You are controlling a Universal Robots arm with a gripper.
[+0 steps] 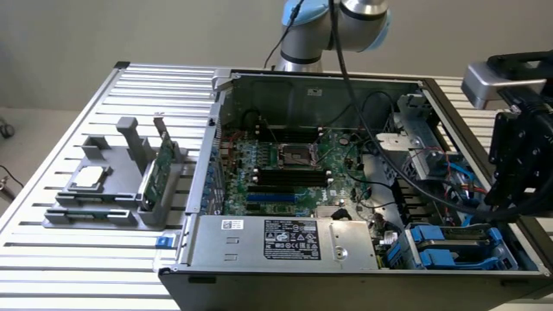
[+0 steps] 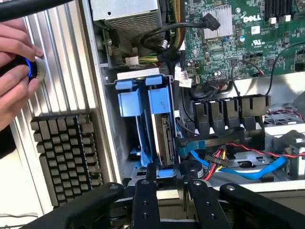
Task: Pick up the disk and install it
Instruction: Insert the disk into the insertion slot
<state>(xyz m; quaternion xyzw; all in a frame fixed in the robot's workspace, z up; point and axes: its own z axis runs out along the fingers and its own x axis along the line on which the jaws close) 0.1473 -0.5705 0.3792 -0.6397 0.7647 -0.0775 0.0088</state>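
- Gripper [image 2: 172, 180]: two black fingers set moderately apart, with nothing between them; the case rim shows through the gap. It hangs just above the drive bay.
- Disk [image 2: 164, 136]: seated on edge in the drive bay, silver-grey side showing, framed by its blue carrier [image 2: 143, 102]. It lies close before the fingertips; whether they touch cannot be told.
- Drive bay [image 1: 449, 249]: corner of the computer case [image 1: 259, 84] at the exterior view's lower right, beside the power supply [image 1: 285, 240].
- Motherboard [image 1: 285, 168]: flat on the case floor, beyond the bay. Red, yellow and blue cables [image 2: 248, 162] run beside the disk.
- Hand [image 2: 14, 71]: a person's fingers grip a round knob [image 2: 33, 69] with a blue ring, outside the case wall and near a black keyboard.
- Fixture [image 1: 95, 188]: grey, on the slatted table [image 1: 52, 259] at the exterior view's left, carrying a square chip [image 1: 90, 178] and a green card [image 1: 155, 175].
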